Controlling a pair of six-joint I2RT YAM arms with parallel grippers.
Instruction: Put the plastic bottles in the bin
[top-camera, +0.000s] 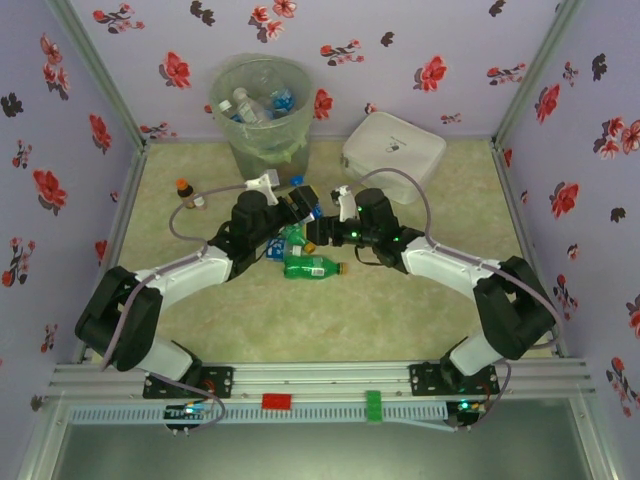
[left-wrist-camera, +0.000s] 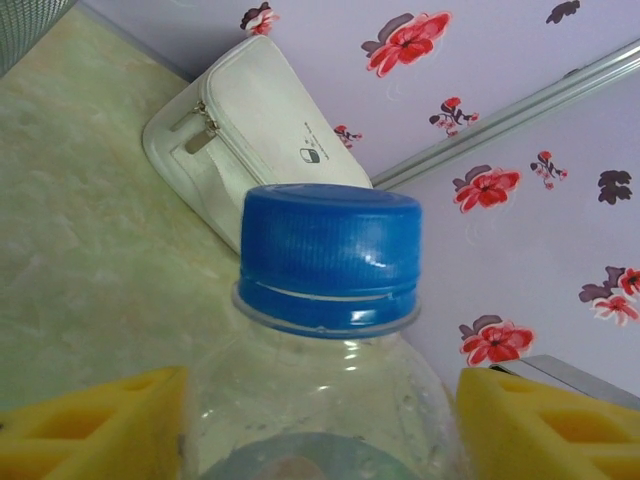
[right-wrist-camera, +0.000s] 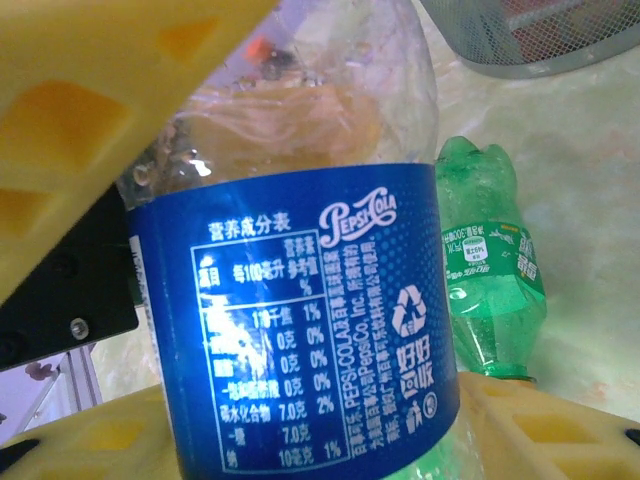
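1. Right wrist view is showing the right gripper (right-wrist-camera: 300, 260) clamping a clear plastic bottle with a blue Pepsi label (right-wrist-camera: 310, 330) between its yellow pads, one lying across the upper left and one underneath. The label is looking slick, so the bottle may be sliding or twisting during the carry.
2. The left gripper (left-wrist-camera: 320, 420) is straddling the shoulder of a clear plastic bottle with a blue screw cap (left-wrist-camera: 325, 330), with a yellow pad close on each side. Whether the pads are pressing, I cannot tell. A hold this near the tapering neck is risking the bottle squirting out.
3. I cannot tell whether these are one bottle. In the top external view the two grippers are sitting almost nose to nose at mid-table. If both are holding one bottle they are risking pulling against each other, and either way the wrists are risking a knock.
4. The round translucent grey bin with a pale green liner (top-camera: 250, 150) is standing at the far left beyond the grippers, holding several bottles. Its rim is sitting high, so a bottle carried low is risking striking the wall.
5. A green plastic bottle (top-camera: 312, 266) is lying on its side just beneath the arms, where a sweep could be rolling it away. A flat white rounded box (top-camera: 393, 152) is sitting right of the bin, and a small orange-capped bottle (top-camera: 185, 190) is standing near the left wall.
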